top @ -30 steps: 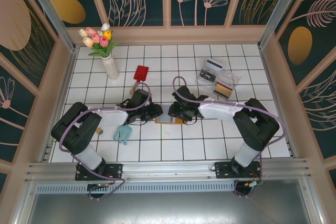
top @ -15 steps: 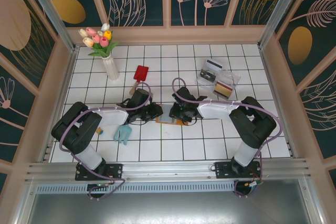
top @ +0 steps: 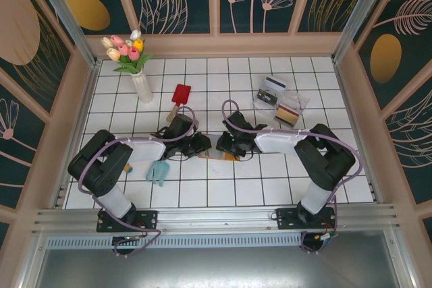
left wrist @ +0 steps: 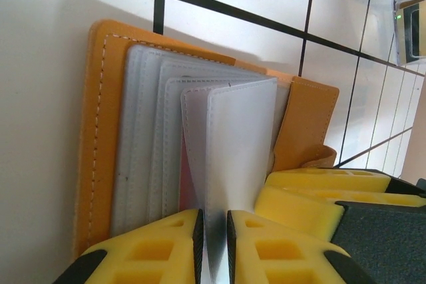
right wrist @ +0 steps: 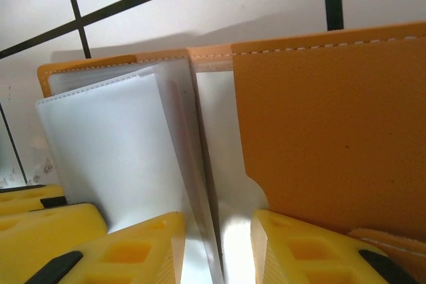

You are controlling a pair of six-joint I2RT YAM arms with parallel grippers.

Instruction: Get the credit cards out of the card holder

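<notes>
Now left gripper (left wrist: 213, 223) pinches card holder (left wrist: 100, 131) sleeve — right gripper (right wrist: 218, 231) hold unclear.

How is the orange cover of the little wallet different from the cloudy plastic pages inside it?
On the card holder, the orange-brown cover is solid-coloured with pale stitching; the frosted plastic pages are milky and half see-through. The cover rests on the white tiled table; the pages fan upward, one pinched by the left gripper. Both are rectangular and joined along one edge.
</notes>
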